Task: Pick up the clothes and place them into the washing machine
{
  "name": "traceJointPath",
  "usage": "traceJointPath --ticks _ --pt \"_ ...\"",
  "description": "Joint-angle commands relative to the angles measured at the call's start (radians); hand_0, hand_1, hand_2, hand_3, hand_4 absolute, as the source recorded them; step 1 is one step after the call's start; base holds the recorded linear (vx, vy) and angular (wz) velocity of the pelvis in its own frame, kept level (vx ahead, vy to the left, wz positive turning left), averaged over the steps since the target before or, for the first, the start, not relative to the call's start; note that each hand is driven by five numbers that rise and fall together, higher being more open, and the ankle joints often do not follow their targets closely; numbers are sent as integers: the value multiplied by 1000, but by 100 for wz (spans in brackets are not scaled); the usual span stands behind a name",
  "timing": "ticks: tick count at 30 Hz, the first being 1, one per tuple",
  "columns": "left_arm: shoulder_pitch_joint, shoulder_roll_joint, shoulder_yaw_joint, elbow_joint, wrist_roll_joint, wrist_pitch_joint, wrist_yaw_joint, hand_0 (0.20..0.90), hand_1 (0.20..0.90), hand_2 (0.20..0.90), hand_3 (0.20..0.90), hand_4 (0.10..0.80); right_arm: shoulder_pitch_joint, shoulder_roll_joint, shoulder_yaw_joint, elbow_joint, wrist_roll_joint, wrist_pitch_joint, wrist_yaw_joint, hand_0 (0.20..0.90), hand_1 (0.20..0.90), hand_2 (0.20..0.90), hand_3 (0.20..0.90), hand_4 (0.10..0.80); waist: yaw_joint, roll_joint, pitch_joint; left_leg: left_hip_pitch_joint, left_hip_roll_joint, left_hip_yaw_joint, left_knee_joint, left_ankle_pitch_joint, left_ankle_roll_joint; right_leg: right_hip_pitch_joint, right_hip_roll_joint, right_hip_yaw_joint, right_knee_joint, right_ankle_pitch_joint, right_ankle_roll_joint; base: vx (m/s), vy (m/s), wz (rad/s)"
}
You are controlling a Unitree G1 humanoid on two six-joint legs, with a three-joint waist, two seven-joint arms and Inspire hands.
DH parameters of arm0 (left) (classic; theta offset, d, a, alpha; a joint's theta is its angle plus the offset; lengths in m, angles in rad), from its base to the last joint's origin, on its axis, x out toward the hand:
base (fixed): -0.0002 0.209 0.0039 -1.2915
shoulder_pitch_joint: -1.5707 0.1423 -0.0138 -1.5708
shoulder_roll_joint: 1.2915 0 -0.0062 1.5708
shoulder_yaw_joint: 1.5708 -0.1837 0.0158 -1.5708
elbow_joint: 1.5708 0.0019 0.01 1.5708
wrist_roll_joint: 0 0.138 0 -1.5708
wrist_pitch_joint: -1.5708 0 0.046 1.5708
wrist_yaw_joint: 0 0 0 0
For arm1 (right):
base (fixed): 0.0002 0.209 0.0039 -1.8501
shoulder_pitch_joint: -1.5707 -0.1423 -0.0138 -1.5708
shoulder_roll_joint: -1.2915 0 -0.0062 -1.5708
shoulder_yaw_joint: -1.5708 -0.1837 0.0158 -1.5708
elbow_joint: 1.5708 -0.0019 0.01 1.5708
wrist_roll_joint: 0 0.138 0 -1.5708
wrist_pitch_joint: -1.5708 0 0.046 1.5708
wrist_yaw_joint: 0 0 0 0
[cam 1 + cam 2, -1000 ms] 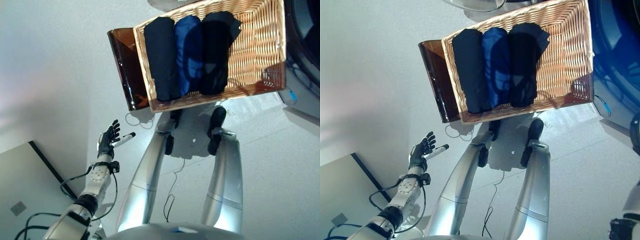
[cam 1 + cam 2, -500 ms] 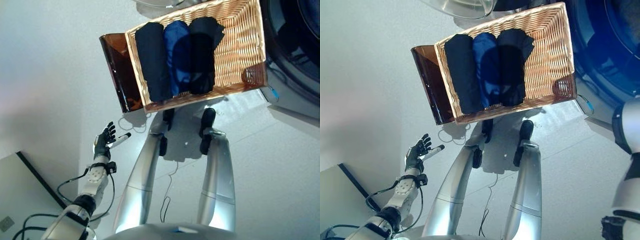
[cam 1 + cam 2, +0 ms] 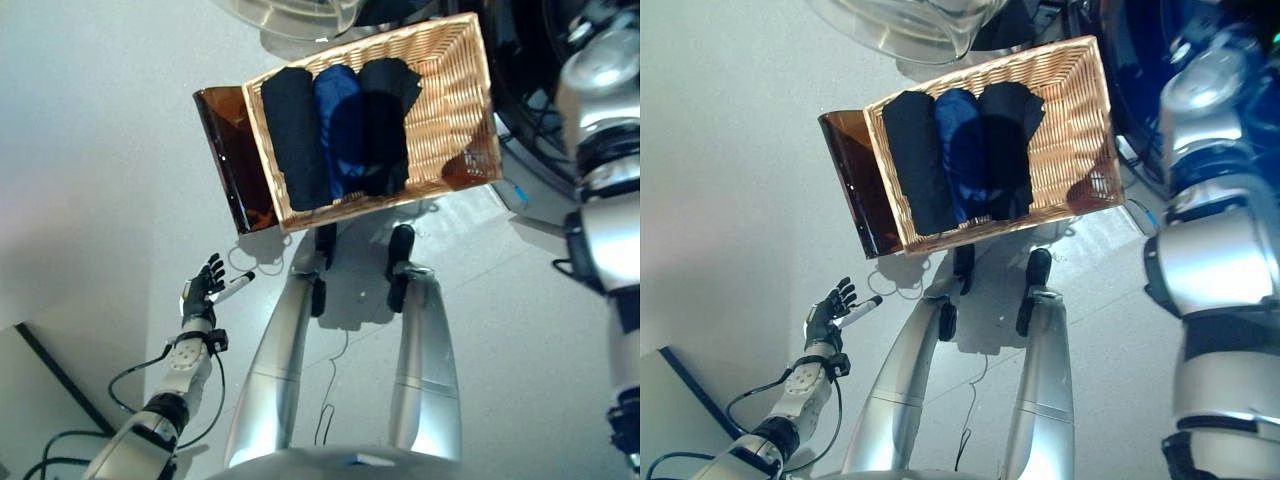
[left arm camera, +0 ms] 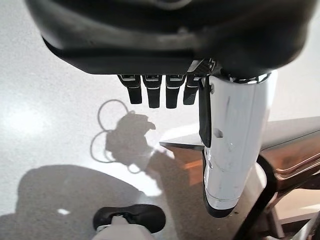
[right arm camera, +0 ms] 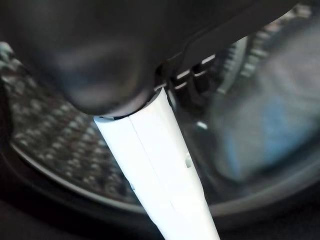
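- We see three rolled clothes (image 3: pixel 338 130) side by side in the wicker basket (image 3: pixel 455 110), which stands on a brown see-through stand just beside the washing machine (image 3: pixel 540 90). None is lifted yet.
- Our left hand (image 3: pixel 205 285) hangs low over the floor, well apart from the basket, with fingers straight and released, holding nothing.
- Our right hand (image 5: pixel 150 150) is inside the machine's opening; its wrist view shows the drum (image 5: pixel 45 150) very near. Its fingers are mostly hidden but released, and we see no cloth in it.
- Risk: the right hand is in the opening, and we judge it could knock the door rim or the basket edge when it comes out.
- Risk: the rolls touch each other, so a grasp on one may drag a neighbour and let it fall on the floor.
- Risk: a roll may unroll when lifted and catch on the basket wall or the brown stand under it.
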Motion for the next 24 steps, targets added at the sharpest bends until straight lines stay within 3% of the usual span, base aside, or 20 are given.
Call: traceJointPath --ticks 1,10,19,24 --pt "69 43 62 102 -3 -26 6 900 900 900 900 800 55 -53 14 -71 44 -117 -7 900 900 900 900 800 46 26 -91 40 25 -7 -40 -57 -59 111 43 -63 -102 -8 -56 0 0 0" --pt "54 50 103 133 67 -22 2 900 900 900 900 800 267 46 -131 -130 105 -146 57 900 900 900 900 800 52 -1 -84 187 30 -34 -128 -28 -62 269 43 -96 -191 -3 -49 12 -20 1" --pt "72 51 149 175 156 12 -10 900 900 900 900 800 608 216 -220 -300 117 -137 169 900 900 900 900 800 53 -69 -84 443 29 -70 -303 25 -61 534 45 -146 -372 29 -29 81 -39 2" --pt "83 41 164 189 177 24 -14 900 900 900 900 800 713 270 -238 -355 125 -134 205 900 900 900 900 800 55 -96 -89 524 27 -82 -350 37 -61 621 41 -162 -424 41 -22 73 -14 4"
